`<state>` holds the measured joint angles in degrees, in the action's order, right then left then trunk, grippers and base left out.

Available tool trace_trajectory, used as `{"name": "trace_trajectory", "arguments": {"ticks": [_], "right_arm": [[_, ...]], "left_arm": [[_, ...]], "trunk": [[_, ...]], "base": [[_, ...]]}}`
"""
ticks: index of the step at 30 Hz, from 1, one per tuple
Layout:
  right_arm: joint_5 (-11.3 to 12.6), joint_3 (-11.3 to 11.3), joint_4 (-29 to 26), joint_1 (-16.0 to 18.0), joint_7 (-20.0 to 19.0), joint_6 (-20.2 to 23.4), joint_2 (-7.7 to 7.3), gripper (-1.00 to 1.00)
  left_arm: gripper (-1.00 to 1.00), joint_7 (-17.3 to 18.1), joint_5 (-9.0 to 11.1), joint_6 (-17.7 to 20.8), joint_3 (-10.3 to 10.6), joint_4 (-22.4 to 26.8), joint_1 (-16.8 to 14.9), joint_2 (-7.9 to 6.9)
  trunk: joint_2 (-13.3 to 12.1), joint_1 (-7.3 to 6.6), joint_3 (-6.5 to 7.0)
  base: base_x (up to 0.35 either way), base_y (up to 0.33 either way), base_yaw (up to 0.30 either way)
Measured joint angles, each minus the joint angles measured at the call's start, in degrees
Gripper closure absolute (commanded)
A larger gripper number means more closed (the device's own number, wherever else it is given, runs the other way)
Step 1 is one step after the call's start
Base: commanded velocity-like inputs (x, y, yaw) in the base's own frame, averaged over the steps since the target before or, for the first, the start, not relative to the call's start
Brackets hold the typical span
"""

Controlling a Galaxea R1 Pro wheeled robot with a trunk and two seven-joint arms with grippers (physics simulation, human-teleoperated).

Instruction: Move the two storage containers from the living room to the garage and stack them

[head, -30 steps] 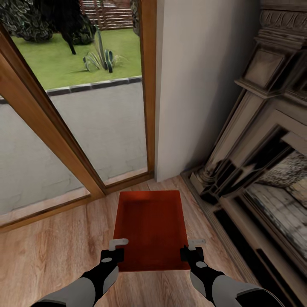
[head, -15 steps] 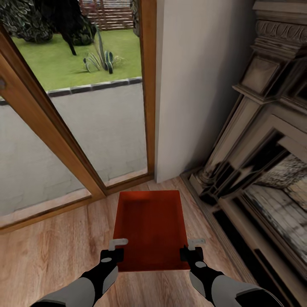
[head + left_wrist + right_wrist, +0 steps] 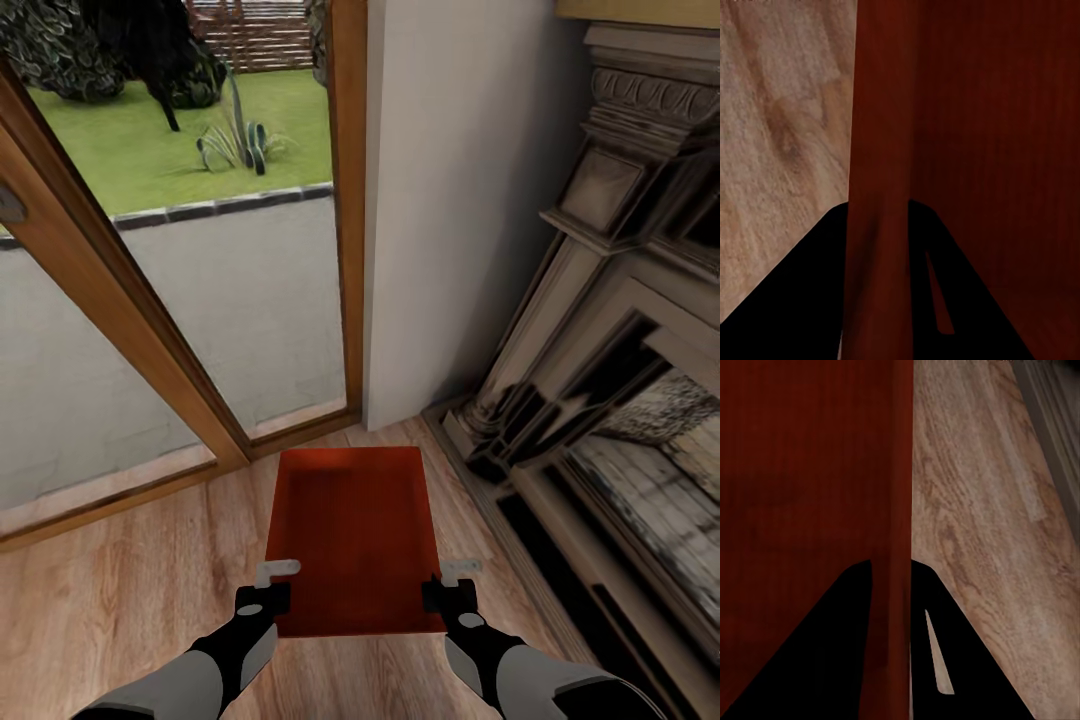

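the left gripper (image 3: pixel 268 585) is clamped on the storage container (image 3: pixel 352 540)'s left wall, above the wood floor (image 3: pixel 120 590) by the fireplace (image 3: pixel 600 420); the right gripper (image 3: pixel 452 583) is pinching the right wall. light, stiff, thin-walled, best held at both rims.

A wood-framed glass door (image 3: pixel 340 200) stood at far left, showing a lawn (image 3: pixel 150 150) outside; a white wall (image 3: pixel 460 200) rose beside it, a carved fireplace (image 3: pixel 620 330) at right.
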<state>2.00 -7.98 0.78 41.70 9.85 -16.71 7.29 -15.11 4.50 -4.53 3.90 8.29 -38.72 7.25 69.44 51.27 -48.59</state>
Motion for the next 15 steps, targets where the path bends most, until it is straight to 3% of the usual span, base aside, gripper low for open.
{"name": "trace_trajectory", "arguments": {"ticks": [15], "right_arm": [[0.19, -0.09, 0.03, 0.00, 0.03, 0.00, 0.04, 1.00]], "left_arm": [[1.00, -0.01, 0.06, 0.02, 0.06, 0.01, 0.00, -0.02]], "trunk": [[-6.02, -3.30, 2.69]], "base": [[0.000, 0.000, 0.000]]}}
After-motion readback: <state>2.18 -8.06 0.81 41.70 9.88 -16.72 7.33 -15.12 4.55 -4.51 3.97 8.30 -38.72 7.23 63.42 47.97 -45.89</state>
